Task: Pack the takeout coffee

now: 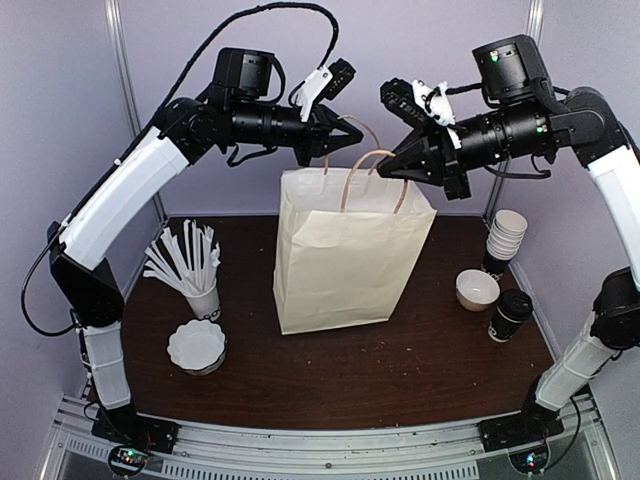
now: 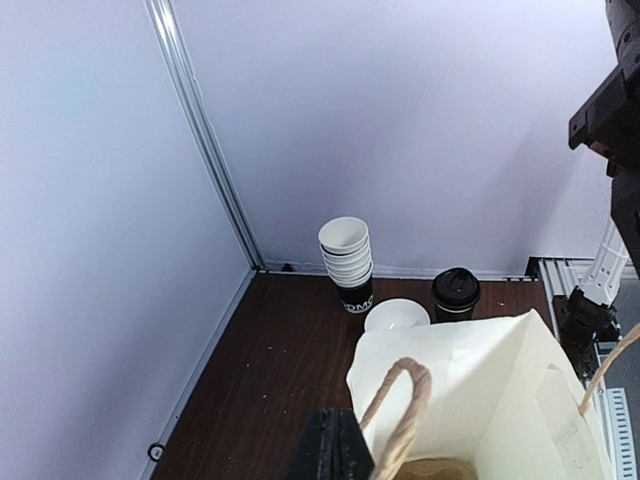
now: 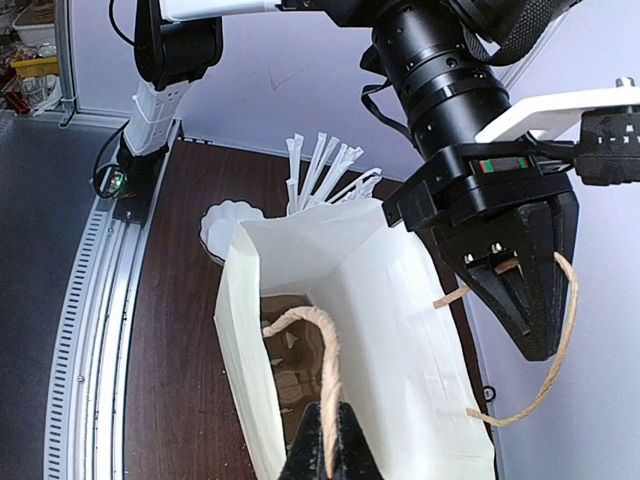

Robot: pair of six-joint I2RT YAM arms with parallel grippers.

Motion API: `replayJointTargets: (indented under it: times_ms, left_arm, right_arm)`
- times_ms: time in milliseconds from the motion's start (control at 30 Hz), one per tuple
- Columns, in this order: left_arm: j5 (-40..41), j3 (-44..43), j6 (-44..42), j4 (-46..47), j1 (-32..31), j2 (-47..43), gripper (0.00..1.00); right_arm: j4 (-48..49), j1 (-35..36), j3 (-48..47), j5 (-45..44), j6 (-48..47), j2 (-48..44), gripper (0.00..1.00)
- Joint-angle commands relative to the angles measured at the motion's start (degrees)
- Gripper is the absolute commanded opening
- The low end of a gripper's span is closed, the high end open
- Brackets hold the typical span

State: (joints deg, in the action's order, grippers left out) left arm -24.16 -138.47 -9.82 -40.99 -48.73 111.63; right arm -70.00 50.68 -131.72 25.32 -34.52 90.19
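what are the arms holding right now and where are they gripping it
The paper bag, by its rope handles: left gripper pinches one handle, right gripper pinches the other handle. The coffee cup is not held.

At table [image 1: 400, 385] centre, paper bag [image 1: 340, 262]; left, cup of straws [image 1: 203, 300] (fluted dish [image 1: 196, 346] just before); right, cup stack [image 1: 505, 240] behind takeout coffee [image 1: 510, 316].

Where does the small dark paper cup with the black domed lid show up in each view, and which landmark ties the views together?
Top external: small dark paper cup with black domed lid at the table's right edge, right of the cream paper bag.
Left wrist: cup right of centre, just above the bag's rim.
Right wrist: not in view.
Shared landmark: the bag, in all three.
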Motion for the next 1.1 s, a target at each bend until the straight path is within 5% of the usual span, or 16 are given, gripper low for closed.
replayJointTargets:
  times_ms: [0,367,400,467,500,567,767,1067]
  left_arm:
    - [0.87,0.76,1.02,2.21,0.39,-0.06,0.0]
    - [3.88,9.54,1.5,3.09,0.48,-0.11,0.0]
    - [4.32,10.31,1.43,3.11,0.48,-0.15,0.07]
    - [6.01,11.43,1.07,3.02,0.56,-0.2,0.49]
    - [7.74,11.61,1.04,2.82,0.57,-0.25,0.61]
    - [10.39,11.29,0.64,1.72,0.61,-0.51,0.71]
    - [8.91,12.42,-0.73,-2.19,0.57,-6.22,0.78]
    - [10.17,20.31,-0.16,-0.48,0.57,-9.24,0.77]
  right_arm:
    - [0.52,0.13,2.49,-1.68,-0.54,0.1,0.0]
    - [4.53,-0.32,11.62,-5.9,-0.22,-1.83,0.0]
    - [4.87,-0.62,11.93,-6.23,0.04,-1.66,0.01]
    - [4.92,-1.13,11.78,-7.17,0.36,-1.01,0.34]
    - [4.54,-1.37,11.18,-7.65,0.6,-0.51,0.51]
    - [2.85,-2.11,9.54,-7.31,0.94,-0.03,0.67]
    - [0.73,-2.75,11.75,-4.55,0.32,-5.53,0.82]
    - [1.91,-3.7,17.35,-2.93,-0.21,-7.7,0.84]
